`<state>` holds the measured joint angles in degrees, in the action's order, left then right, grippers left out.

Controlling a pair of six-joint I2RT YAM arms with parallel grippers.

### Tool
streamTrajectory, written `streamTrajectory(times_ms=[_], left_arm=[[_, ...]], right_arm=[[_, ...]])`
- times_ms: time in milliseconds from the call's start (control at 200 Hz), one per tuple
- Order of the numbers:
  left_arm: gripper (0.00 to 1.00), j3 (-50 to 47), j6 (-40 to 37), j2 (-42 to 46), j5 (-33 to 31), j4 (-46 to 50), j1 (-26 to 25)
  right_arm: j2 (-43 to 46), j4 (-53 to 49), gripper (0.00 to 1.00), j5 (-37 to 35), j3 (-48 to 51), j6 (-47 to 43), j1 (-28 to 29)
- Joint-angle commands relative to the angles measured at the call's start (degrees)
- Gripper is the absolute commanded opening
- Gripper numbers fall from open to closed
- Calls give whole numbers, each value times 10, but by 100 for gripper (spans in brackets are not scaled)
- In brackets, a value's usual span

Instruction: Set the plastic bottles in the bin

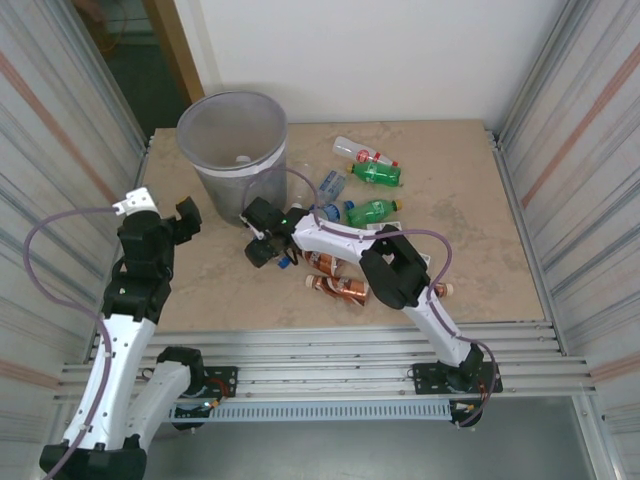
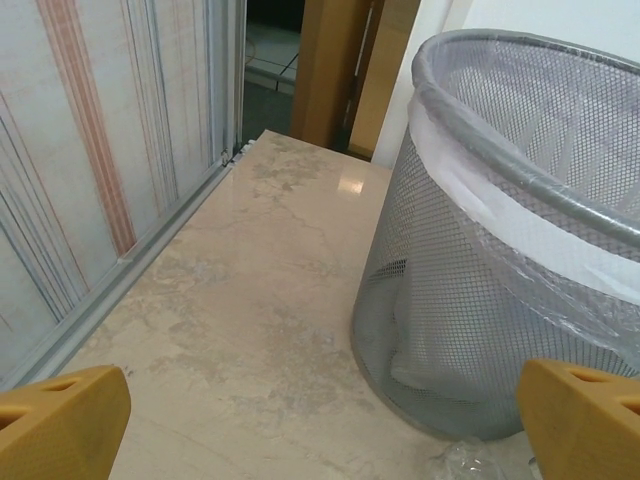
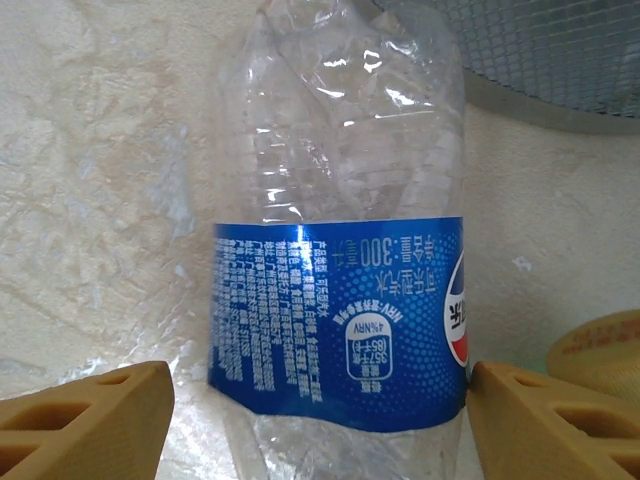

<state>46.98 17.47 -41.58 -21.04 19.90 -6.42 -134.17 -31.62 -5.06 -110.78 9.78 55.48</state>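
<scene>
the right gripper (image 3: pixel 320 400) sits low over the marble-look table (image 1: pixel 470 230), its orange ribbed fingers (image 3: pixel 90 420) apart and straddling a crushed clear bottle (image 3: pixel 335 310) with a glossy blue label. a sliver of gap shows on one side, so i'd say it isn't clamped. the bottle's long axis runs 12 to 6 between them. the grey mesh bin (image 1: pixel 225 180), bag-lined, stands close at 11 o'clock. the left gripper (image 1: pixel 185 220), spread wide and empty, waits at the bin's 8 o'clock. green bottles (image 1: pixel 375 175) and brownish bottles (image 1: pixel 340 288) lie at 2 and 5.
</scene>
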Motion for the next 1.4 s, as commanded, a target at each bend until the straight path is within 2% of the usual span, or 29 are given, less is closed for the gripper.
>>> streamTrajectory(times_ms=[0, 366, 541, 907, 1152, 1398], left_arm=[[99, -12, 11, 7, -5, 9, 8], [99, -19, 17, -1, 4, 7, 20], [99, -19, 20, -4, 10, 5, 23], [99, -18, 21, -4, 13, 6, 25], [99, -17, 20, -4, 13, 6, 25], [99, -13, 20, -4, 14, 9, 27]], right_arm=[[-24, -17, 76, 4, -25, -16, -1], [-62, -34, 77, 15, -57, -35, 8], [-69, -40, 75, 16, -57, -39, 8], [-65, -42, 59, 10, -57, -45, 9], [-35, -39, 52, 0, -56, -54, 8], [47, 1, 51, 10, -17, -53, 9]])
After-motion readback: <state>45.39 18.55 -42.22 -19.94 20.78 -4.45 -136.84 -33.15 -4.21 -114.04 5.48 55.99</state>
